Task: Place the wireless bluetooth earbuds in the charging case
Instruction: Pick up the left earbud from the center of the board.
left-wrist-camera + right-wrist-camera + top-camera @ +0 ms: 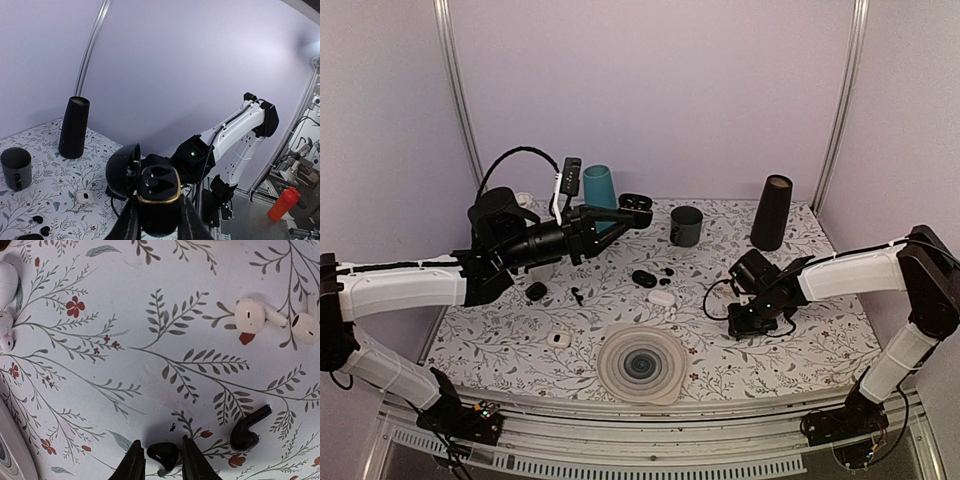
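Observation:
My left gripper (620, 215) is raised above the table and shut on a black charging case (159, 187) with a gold rim. Its lid (121, 172) is open and both sockets look empty. My right gripper (736, 326) points down at the table right of centre. In the right wrist view its fingers (187, 460) are part open around a small glossy black earbud (162, 452) on the cloth. Another black earbud (247, 432) with a stem lies beside it. Two white earbuds (252, 315) lie farther off.
A round ribbed mat (641, 364) lies near the front. A teal cup (599, 186), a grey mug (686, 225) and a tall black tumbler (771, 212) stand at the back. A white case (662, 297), a black case (644, 278) and a small white case (558, 338) lie mid-table.

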`<control>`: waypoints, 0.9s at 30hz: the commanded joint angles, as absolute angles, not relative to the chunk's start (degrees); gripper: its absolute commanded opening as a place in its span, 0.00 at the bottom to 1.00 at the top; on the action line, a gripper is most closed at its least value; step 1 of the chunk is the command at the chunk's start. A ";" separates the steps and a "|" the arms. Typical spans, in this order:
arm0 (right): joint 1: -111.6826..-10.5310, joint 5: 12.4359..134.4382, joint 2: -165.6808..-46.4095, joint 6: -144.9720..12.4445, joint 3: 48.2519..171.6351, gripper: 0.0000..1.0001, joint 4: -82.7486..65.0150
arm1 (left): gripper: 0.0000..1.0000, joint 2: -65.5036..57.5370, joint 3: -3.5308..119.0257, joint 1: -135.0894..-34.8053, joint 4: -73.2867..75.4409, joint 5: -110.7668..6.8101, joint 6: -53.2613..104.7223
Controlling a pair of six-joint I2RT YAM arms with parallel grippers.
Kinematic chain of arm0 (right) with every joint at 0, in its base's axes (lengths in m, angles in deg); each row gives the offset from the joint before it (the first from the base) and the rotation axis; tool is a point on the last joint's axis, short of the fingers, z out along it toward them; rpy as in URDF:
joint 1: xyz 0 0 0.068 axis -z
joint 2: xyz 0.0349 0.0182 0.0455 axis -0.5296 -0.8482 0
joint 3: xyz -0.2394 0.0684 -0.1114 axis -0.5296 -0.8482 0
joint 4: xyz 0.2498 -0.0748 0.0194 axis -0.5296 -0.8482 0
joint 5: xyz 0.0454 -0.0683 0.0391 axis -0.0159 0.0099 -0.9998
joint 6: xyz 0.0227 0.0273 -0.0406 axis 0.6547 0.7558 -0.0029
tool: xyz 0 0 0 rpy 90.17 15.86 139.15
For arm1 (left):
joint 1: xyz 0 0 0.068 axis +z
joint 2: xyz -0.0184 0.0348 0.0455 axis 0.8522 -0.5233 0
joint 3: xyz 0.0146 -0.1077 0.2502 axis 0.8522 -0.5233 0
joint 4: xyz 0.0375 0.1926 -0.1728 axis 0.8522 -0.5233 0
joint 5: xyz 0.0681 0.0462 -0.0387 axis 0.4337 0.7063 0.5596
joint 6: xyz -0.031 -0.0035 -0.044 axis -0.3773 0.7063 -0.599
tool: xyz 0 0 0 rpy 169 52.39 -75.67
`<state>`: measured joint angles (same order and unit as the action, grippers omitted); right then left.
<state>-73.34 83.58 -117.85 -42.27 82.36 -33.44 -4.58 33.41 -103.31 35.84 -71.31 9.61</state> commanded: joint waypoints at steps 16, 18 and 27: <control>-75.91 88.70 -121.36 -43.23 86.71 0.24 -37.21 | 0.00 -3.79 33.45 -102.57 36.10 -70.94 9.63; -76.09 89.04 -121.54 -43.07 86.76 0.24 -37.62 | 0.00 -3.74 33.46 -102.56 36.10 -70.97 9.63; -76.45 89.90 -121.94 -43.17 87.09 0.25 -38.62 | 0.00 -3.72 33.22 -102.49 36.14 -70.71 9.55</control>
<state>-75.99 88.50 -120.75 -42.71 85.88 -37.48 -4.58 33.41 -103.29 35.73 -71.27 9.63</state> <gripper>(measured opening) 0.240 0.205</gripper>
